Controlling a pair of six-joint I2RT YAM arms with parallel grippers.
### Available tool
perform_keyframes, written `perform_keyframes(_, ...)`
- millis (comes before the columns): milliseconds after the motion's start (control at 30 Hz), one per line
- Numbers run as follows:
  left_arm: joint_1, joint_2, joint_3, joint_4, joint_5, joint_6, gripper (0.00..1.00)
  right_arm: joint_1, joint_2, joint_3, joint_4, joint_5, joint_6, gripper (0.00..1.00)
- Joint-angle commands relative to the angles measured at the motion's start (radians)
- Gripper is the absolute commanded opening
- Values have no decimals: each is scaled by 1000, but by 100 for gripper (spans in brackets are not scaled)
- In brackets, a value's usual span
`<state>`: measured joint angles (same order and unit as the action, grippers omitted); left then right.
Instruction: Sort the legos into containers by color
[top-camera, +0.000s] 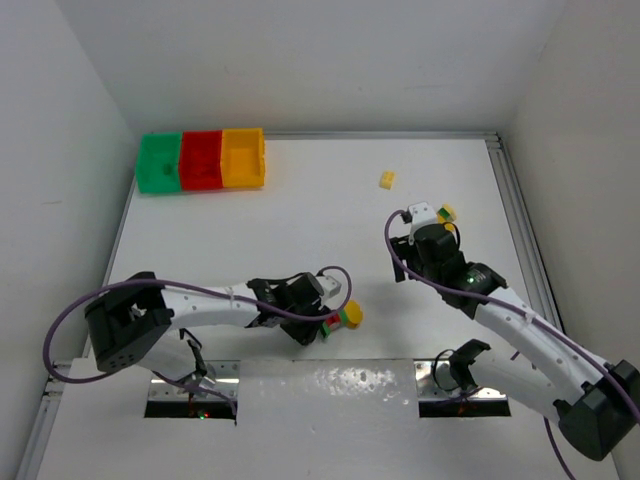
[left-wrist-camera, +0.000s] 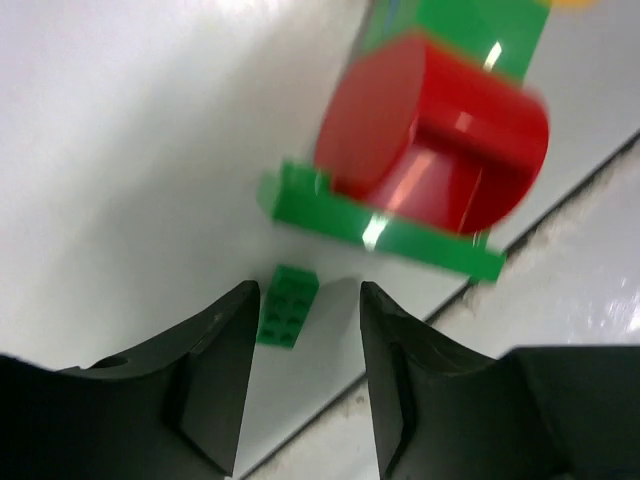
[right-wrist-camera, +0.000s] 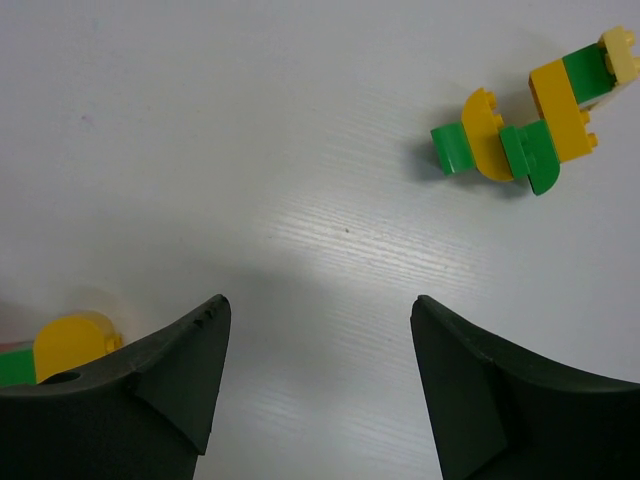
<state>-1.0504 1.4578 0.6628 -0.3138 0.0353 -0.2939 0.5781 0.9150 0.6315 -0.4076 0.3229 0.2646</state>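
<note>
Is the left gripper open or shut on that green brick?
Open: the left gripper has its fingers apart, the green brick lying on the table between them.

You have the three containers (top-camera: 180, 162) joined in one row at the far left: the green bin (top-camera: 158, 183), then the red bin (top-camera: 201, 182), then the yellow bin (top-camera: 243, 180), all upright with open tops. One yellow lego (top-camera: 387, 179) lies alone, well apart to their right. In the left wrist view, a red rounded brick (left-wrist-camera: 430, 140) sits on a flat green plate (left-wrist-camera: 380, 235), and a small green brick (left-wrist-camera: 288, 306) lies just beside this plate. In the right wrist view, a cluster of yellow and green bricks (right-wrist-camera: 520, 140) lies joined together.
</note>
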Motion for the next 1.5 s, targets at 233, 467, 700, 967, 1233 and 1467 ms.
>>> perform_keyframes(233, -25, -57, -66, -71, -31, -36, 36, 0, -51, -1, -14, 25, 22, 72)
perform_keyframes(467, -25, 13, -65, -27, -60, -21, 25, 0, -117, -16, -43, 59, 27, 73)
perform_keyframes(700, -25, 22, -80, -5, -61, -21, 0, 0, -156, -24, -60, 88, 24, 74)
perform_keyframes(967, 6, 12, 12, -79, -164, -37, 0, 0, -134, 7, -60, 56, 54, 73)
perform_keyframes(1233, 130, -11, 92, -129, -256, -25, 0, 0, -33, 82, 0, -33, 61, 72)
perform_keyframes(1467, 384, -14, 355, -191, -354, 99, 0, 0, 123, 214, 0, -157, 2, 72)
